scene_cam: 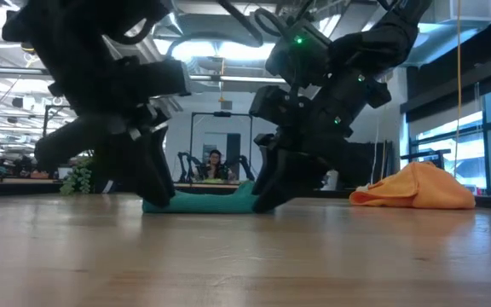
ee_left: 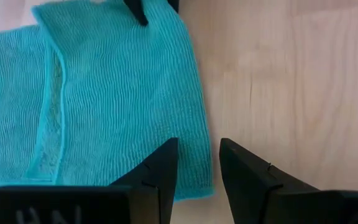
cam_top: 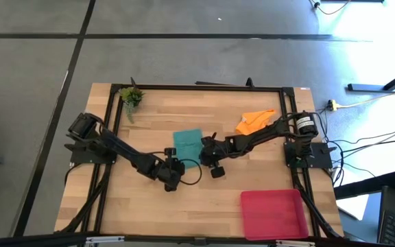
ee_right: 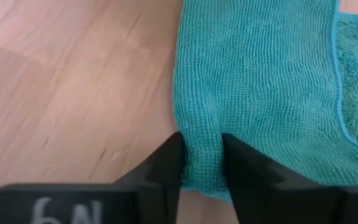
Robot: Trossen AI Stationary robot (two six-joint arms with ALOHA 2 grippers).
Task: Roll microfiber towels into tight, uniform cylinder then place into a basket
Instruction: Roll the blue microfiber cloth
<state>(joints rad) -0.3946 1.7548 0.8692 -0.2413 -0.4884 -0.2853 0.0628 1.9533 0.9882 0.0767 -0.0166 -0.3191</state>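
Note:
The teal towel lies flat at the table's middle, with one part folded over the rest. My right gripper is shut on it at its near right corner. My left gripper is low at its near left corner, its fingers a little open. In the left wrist view one finger stands over the cloth and the other over bare wood. The low view shows both grippers, left and right, down at the towel's ends. The orange towel lies crumpled at the far right. The red-pink basket stands at the near right. My right gripper pinches a raised ridge of the teal cloth between its two fingers, close to the towel's corner and edge. The fingers come from above, slanting in from the table's right. The rest of the towel lies flat on the table. My left gripper straddles the towel's side edge near a corner; I cannot tell whether either finger touches the cloth.
A small green plant sprig lies at the far left corner. Bare wood lies to the near left of the towel and between the towel and the basket. A person sits far behind the table.

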